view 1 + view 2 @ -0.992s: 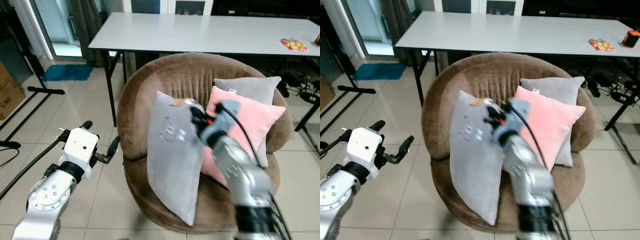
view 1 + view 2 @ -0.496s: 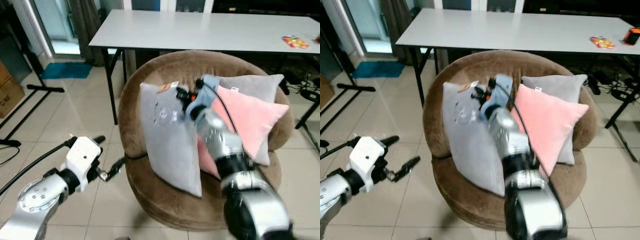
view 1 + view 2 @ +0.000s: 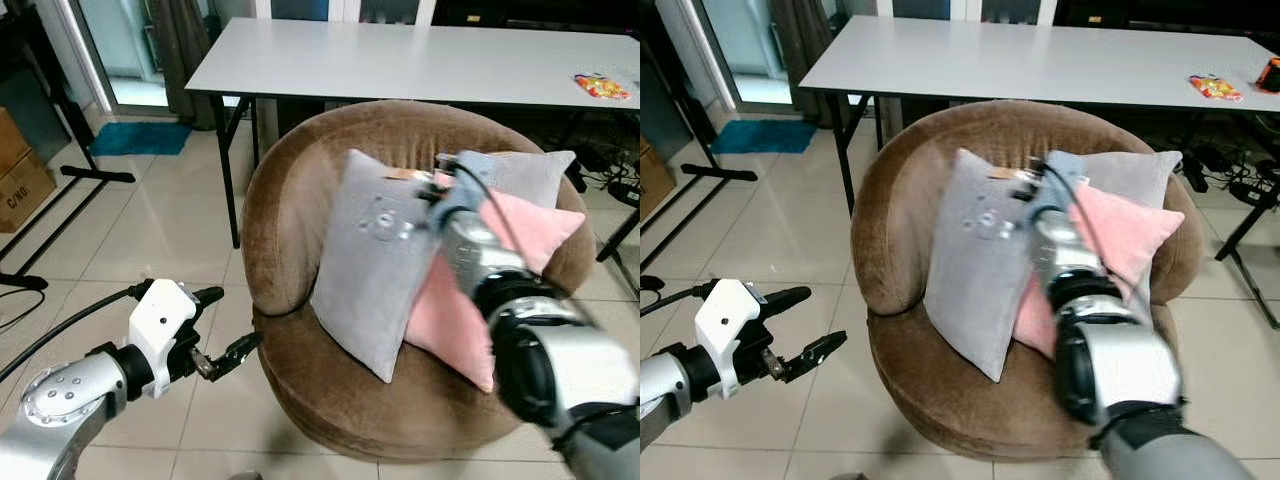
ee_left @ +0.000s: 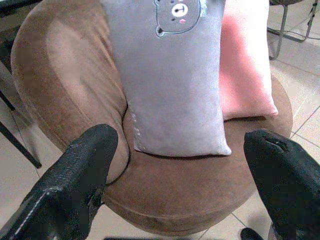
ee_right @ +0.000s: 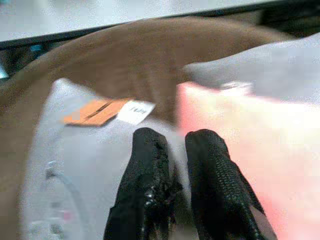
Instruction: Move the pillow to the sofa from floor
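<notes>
Right gripper (image 5: 172,187) clamped on the grey pillow (image 3: 375,260).
The pillow has been swung rightward against the pink pillow (image 3: 520,225) on the sofa (image 3: 290,220); release is judged near. Left gripper (image 3: 215,330) held apart.

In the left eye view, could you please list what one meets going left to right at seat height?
Left tool, open beside the sofa → brown sofa → grey pillow, pinched near its top edge by the right tool → pink pillow.

A round brown plush sofa (image 3: 300,230) on the tiled floor (image 3: 150,240) carries an upright grey pillow (image 3: 375,260), a pink pillow (image 3: 450,320) and another grey pillow (image 3: 530,175).
</notes>
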